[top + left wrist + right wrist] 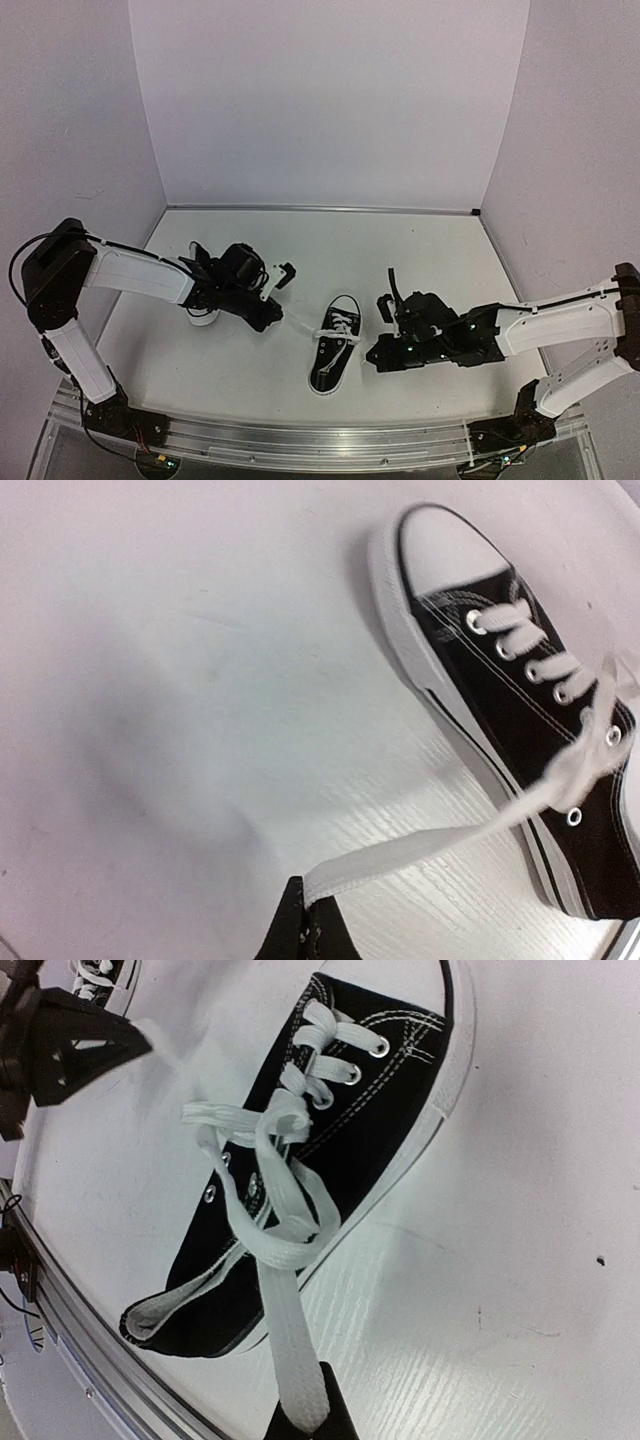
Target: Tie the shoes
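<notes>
One of the shoes [337, 352], black with a white toe cap, lies mid-table with its toe toward the far edge. Its white laces [270, 1175] cross in a loose knot over the tongue. My left gripper [284, 318] is to the shoe's left, shut on one lace end [400, 852], which runs taut from the fingertips [300, 920] to the shoe [520, 720]. My right gripper [373, 354] is to the shoe's right, shut on the other lace end [292, 1350]. The second shoe [203, 317] sits mostly hidden behind the left arm.
The table's metal front rail [320, 442] runs close below the shoe. White walls enclose the back and sides. The left gripper [60, 1050] shows at the top left of the right wrist view, with the second shoe [100, 970] beyond it.
</notes>
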Controlling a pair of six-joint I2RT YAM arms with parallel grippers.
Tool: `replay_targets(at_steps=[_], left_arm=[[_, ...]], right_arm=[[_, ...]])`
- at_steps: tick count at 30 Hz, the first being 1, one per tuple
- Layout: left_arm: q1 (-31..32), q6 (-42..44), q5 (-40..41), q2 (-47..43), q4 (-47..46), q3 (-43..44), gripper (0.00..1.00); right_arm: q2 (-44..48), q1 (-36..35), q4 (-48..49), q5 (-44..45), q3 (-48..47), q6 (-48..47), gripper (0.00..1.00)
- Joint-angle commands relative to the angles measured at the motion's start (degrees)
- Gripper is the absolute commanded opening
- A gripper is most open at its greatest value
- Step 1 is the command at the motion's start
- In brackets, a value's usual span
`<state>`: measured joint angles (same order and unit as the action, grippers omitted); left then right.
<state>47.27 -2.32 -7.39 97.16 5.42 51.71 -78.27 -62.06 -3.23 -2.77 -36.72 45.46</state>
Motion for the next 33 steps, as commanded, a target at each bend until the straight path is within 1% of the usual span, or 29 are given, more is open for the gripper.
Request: replay_targets(at_steps=[1, 5, 6, 9, 11, 13, 16, 18, 21, 26, 28, 33], left_arm=[[-2.2, -7.2, 4.1, -4.6, -0.7, -1.9, 0.0], [-3.5, -10.8, 6.6, -5.8, 1.3, -3.0, 0.0], [-3.9, -12.2, 9.0, -6.1, 2.1, -3.2, 0.0], [-5.7, -16.2, 12.5, -7.5, 5.0, -3.6, 0.0], [-6.0, -16.1, 10.0, -8.8, 4.2, -4.6, 0.0], [-5.0, -16.0, 4.5, -8.9, 0.3, -5.9, 0.0], [-1.7, -15.1, -0.7, -5.5, -4.0, -5.6, 0.0], [0.5, -14.6, -2.4, -2.2, -5.1, -4.6, 0.0], [2.7, -15.0, -4.6, 0.3, -8.3, -4.8, 0.0], [5.4, -17.1, -7.2, 1.6, -13.7, -6.4, 0.0], [5.9, -18.0, -9.2, 2.4, -16.1, -6.7, 0.0], [6.7, -20.7, -11.5, 5.0, -21.3, -6.3, 0.0]], right_arm=[[3.5, -0.1, -4.1, 3.1, 2.7, 2.5, 0.0], [5.8, -0.1, -6.0, 4.9, 4.7, 4.3, 0.0], [6.7, -0.1, -6.7, 5.8, 5.0, 5.0, 0.0], [9.7, -0.1, -11.7, 9.7, 5.7, 7.9, 0.0], [11.5, 0.1, -12.7, 11.0, 6.9, 9.8, 0.0], [10.8, 0.0, -9.6, 10.9, 7.3, 9.8, 0.0], [2.2, 0.1, -5.7, 9.6, 3.2, 6.6, 0.0], [-3.6, 0.0, -3.7, 8.8, -1.1, 3.8, 0.0], [-10.4, 0.6, -1.7, 8.4, -4.6, 1.9, 0.0], [-16.4, 2.3, 1.8, 6.5, -8.8, -1.7, 0.0], [-18.2, 2.9, 2.7, 5.9, -9.9, -2.9, 0.0], [-21.2, 4.2, 5.5, 4.3, -12.6, -4.9, 0.0]])
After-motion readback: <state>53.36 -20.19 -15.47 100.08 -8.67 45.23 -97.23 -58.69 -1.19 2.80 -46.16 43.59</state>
